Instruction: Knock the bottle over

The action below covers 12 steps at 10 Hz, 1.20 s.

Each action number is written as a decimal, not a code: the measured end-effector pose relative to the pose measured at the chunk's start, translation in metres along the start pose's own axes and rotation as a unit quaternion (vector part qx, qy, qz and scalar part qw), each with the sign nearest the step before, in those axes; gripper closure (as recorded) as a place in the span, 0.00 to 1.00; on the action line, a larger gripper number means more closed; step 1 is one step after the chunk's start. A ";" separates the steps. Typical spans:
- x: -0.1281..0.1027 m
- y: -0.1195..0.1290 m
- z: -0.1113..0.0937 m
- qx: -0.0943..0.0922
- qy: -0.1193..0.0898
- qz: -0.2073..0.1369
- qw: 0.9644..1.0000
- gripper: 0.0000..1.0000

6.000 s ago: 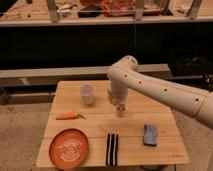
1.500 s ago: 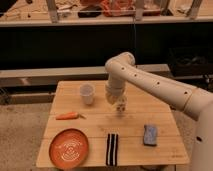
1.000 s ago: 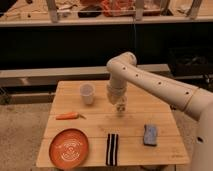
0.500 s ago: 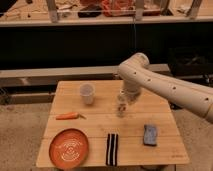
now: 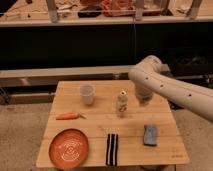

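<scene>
The bottle (image 5: 121,104) is small, pale whitish-tan with a dark label mark and a round cap. It stands upright near the middle of the wooden table (image 5: 100,125). My gripper (image 5: 143,99) hangs down from the white arm (image 5: 170,90) just to the right of the bottle, a small gap away and at about the height of the bottle's top. The arm reaches in from the right edge of the view.
A white cup (image 5: 87,93) stands left of the bottle. An orange carrot (image 5: 66,116) lies at the left. An orange plate (image 5: 69,147), a black-and-white striped object (image 5: 112,149) and a blue sponge (image 5: 149,135) lie along the front. A dark shelf runs behind the table.
My arm and gripper have swung to the right, from over the bottle's place to its right side. The bottle now shows in full and still stands upright.
</scene>
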 end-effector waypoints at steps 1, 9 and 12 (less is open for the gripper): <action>0.001 -0.006 0.003 0.023 -0.043 -0.028 0.998 0.97; 0.002 -0.036 0.019 0.062 -0.100 -0.097 0.988 0.97; -0.003 -0.052 0.027 0.060 -0.093 -0.111 0.988 0.97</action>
